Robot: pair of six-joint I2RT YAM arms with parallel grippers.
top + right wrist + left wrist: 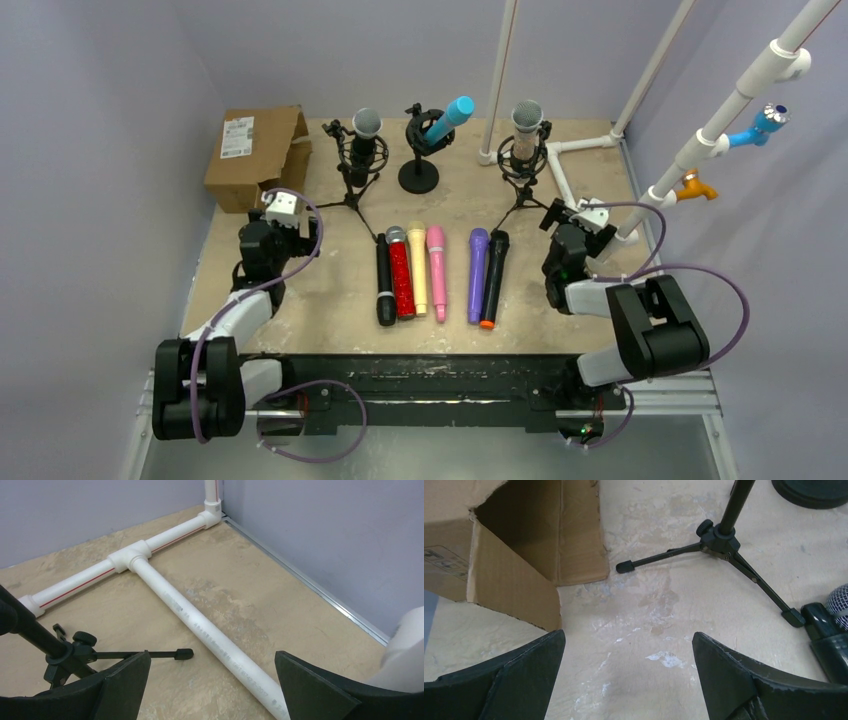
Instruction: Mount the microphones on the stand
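Several microphones lie side by side mid-table: black (385, 285), glittery red (400, 278), cream (418, 270), pink (437, 272), purple (477, 275) and another black one (494, 280). At the back, the left tripod stand (360, 165) holds a black microphone, the round-base stand (420, 165) a blue one (450, 118), and the right tripod stand (522, 165) a silver one. My left gripper (280, 225) (628, 640) hovers open over bare table, left of the row. My right gripper (575, 228) (212, 657) hovers open to the right, empty.
A brown cardboard box (255, 155) (514, 555) stands open at the back left, close to the left gripper. White PVC pipes (570, 165) (200, 620) lie along the table's right side and rise at the back. Tripod legs (744, 567) (145, 655) spread over the table.
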